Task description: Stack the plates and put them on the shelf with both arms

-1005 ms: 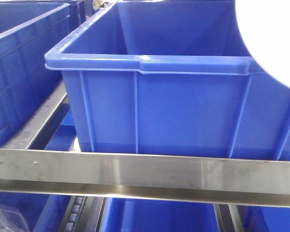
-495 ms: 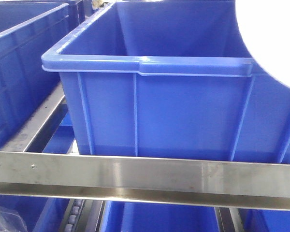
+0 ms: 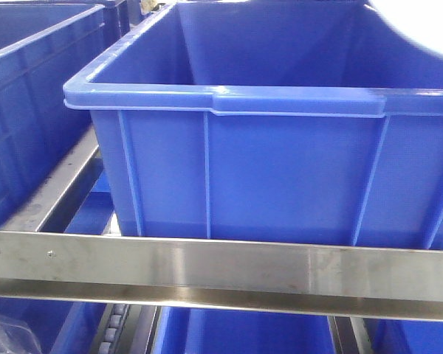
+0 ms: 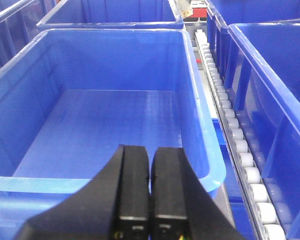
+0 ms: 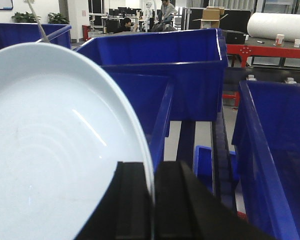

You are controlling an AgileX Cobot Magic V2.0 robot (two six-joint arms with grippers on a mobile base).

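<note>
The pale glossy round plate [image 5: 55,150], left of frame, is clamped at its rim by the right gripper [image 5: 153,200]; it should be kept level. The left gripper [image 4: 150,192] is closed, empty.

Cut off and blurred

The plate [image 5: 55,150] runs past the left and bottom edges; in the front view, a white blur [image 3: 421,22], probably its rim.

A pale bluish-white glossy plate [image 5: 55,150] fills the left of the right wrist view, faint rings inside, its rim on edge; its white curve [image 3: 421,26] shows at the front view's upper right
</note>
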